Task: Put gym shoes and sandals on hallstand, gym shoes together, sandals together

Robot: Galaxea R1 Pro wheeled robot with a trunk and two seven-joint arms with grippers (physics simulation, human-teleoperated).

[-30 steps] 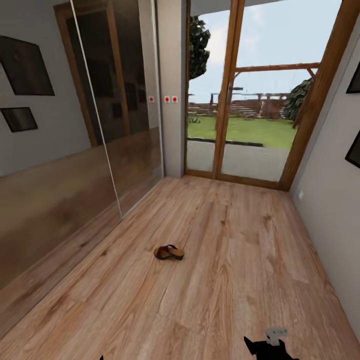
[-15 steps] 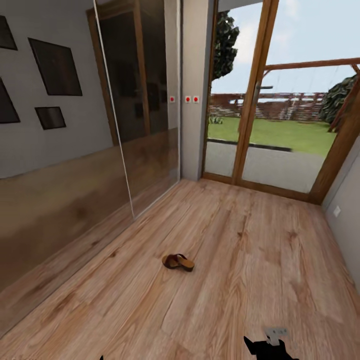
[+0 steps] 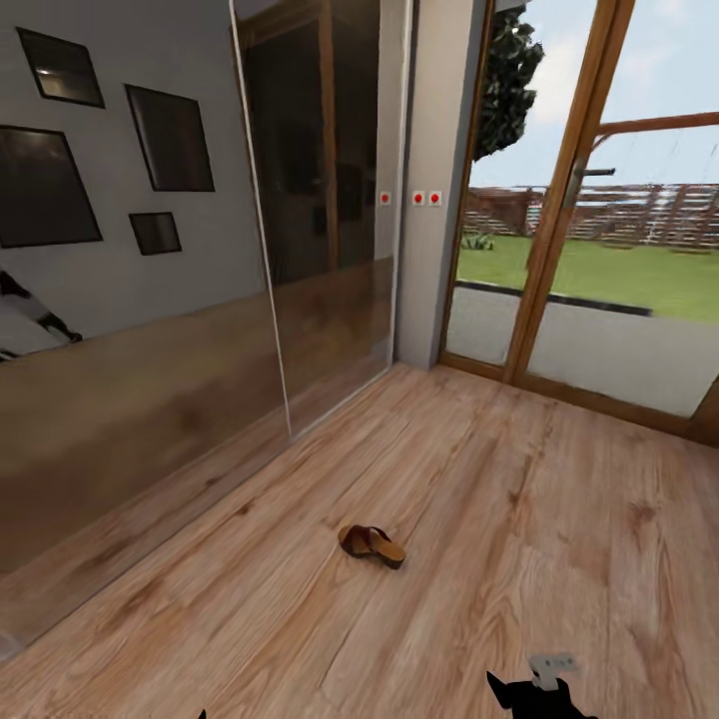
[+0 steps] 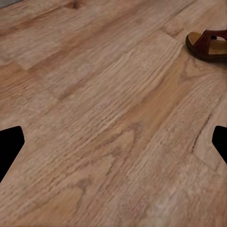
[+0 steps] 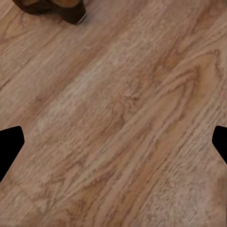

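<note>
- In the left wrist view the left gripper (image 4: pixel 113 142) is seen with its fingers (image 4: pixel 10 144) spread wide, tips at both edges of the picture, nothing held between them, just bare corridor floor (image 4: pixel 94 118) in the gap.
- Same story for the right gripper (image 5: pixel 113 142): fingers (image 5: pixel 10 145) spread apart, nothing pinched, wood planks underneath.
- In the head view a bit of the right gripper's dark body is seen at the bottom edge.
- One sandal (image 3: pixel 370 544) is found lying on the floor planks, well ahead of both grippers, tan insole up. It's also caught at the edge of the left wrist view (image 4: pixel 208 45), and a dark brown piece that is probably a sandal too is caught at the edge of the right wrist view, too cropped to be sure.
- Compared with a second ago, the whole head view has been swung toward the left: more of the mirrored wardrobe doors (image 3: pixel 300 220) and the dark picture frames (image 3: pixel 170 137) are shown, and the glazed garden door (image 3: pixel 599 220) has been pushed toward the right edge. The sandal itself hasn't been moved; only its place in the picture has shifted.
</note>
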